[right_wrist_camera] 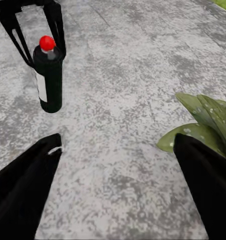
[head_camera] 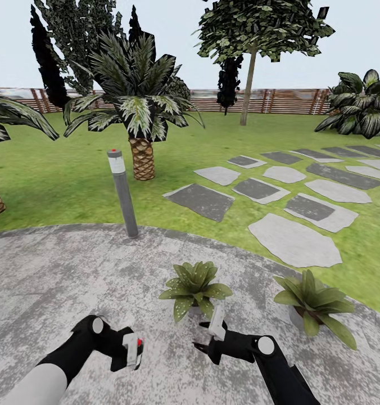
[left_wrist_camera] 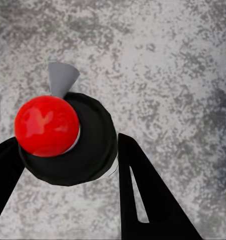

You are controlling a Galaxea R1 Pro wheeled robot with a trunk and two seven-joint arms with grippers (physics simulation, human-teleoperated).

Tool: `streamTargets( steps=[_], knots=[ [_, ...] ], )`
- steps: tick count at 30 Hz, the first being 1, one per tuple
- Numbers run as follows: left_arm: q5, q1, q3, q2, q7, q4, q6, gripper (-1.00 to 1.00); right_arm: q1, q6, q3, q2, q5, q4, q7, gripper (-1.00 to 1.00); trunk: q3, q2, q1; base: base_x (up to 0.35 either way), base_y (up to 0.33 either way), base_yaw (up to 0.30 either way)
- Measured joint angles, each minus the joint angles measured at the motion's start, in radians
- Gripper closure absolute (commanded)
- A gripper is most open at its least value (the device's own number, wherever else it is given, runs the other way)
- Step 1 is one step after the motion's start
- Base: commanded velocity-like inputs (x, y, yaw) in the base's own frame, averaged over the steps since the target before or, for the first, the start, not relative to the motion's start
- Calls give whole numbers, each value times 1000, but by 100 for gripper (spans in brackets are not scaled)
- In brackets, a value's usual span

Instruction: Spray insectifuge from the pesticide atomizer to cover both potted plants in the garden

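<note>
My left gripper (head_camera: pixel 129 353) is shut on the pesticide atomizer (head_camera: pixel 135 347), a slim dark bottle with a white label and a red tip, held just above the round grey patio (head_camera: pixel 49 270). The left wrist view looks down on its red tip (left_wrist_camera: pixel 46 125) between the two fingers. In the right wrist view the atomizer (right_wrist_camera: pixel 48 75) hangs upright in those fingers. My right gripper (head_camera: pixel 202 336) is open and empty, right in front of the nearer potted plant (head_camera: pixel 194 286), whose leaves (right_wrist_camera: pixel 205 122) show beside it. The second potted plant (head_camera: pixel 313 304) stands further right.
A grey bollard lamp (head_camera: pixel 122 191) stands at the patio's far edge. Beyond it are lawn, a palm (head_camera: pixel 140 112) and grey stepping stones (head_camera: pixel 294 242) running to the right. A brown slatted fence (head_camera: pixel 280 101) and a striped-leaf shrub (head_camera: pixel 361 109) close the back.
</note>
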Motion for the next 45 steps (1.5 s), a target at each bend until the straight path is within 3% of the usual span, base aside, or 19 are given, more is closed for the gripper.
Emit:
streamTargets(
  steps=[3,6,9,11,14,16,17,19,21,23,26,30,31,32,34,45],
  knots=[
    [1,23,1,60,5,1,1,100,0,0,-2,-2,2,1,-3,-100,0,0,0,0,0,0],
    [4,46,10,81,15,1,4,100,0,0,-7,-3,3,4,-9,-100,0,0,0,0,0,0],
    [20,55,32,90,92,17,11,100,0,-2,-9,-9,4,6,-44,-100,0,0,0,0,0,0],
    [35,56,84,87,172,49,12,100,0,-3,-9,-28,4,12,-91,-100,0,0,0,0,0,0],
    [80,58,220,77,345,136,9,100,1,-5,-8,-87,3,99,-198,-100,0,0,0,0,0,0],
    [119,58,290,72,414,184,7,100,2,-5,-8,-110,1,187,-259,-100,0,0,0,0,0,0],
    [157,59,336,70,455,216,4,100,2,-7,-9,-126,0,256,-320,-100,0,0,0,0,0,0],
    [216,59,391,68,502,262,-1,100,2,-10,-14,-148,-3,353,-421,-100,0,0,0,0,0,0],
    [284,59,429,67,561,328,-6,100,3,-33,-54,-168,-10,492,-558,-100,0,0,0,0,0,0],
    [339,59,442,66,642,383,-10,100,3,-96,-132,-175,-23,622,-690,-100,0,0,0,0,0,0],
    [382,63,447,56,777,445,-22,100,5,-175,-219,-179,-31,721,-880,-100,0,0,0,0,0,0],
    [423,100,450,46,908,480,-113,100,9,-200,-253,-179,-41,770,-1074,-100,0,0,0,0,0,0],
    [432,106,451,45,928,484,-126,100,9,-202,-254,-178,-42,773,-1093,-100,0,0,0,0,0,0],
    [464,113,452,43,961,490,-142,100,10,-204,-256,-175,-43,777,-1117,-100,0,0,0,0,0,0],
    [489,116,450,41,975,498,-148,100,11,-205,-257,-172,-43,785,-1126,-100,0,0,0,0,0,0],
    [505,118,450,33,973,530,-153,100,11,-205,-259,-166,-46,803,-1130,-100,0,0,0,0,-3,0]
  ],
)
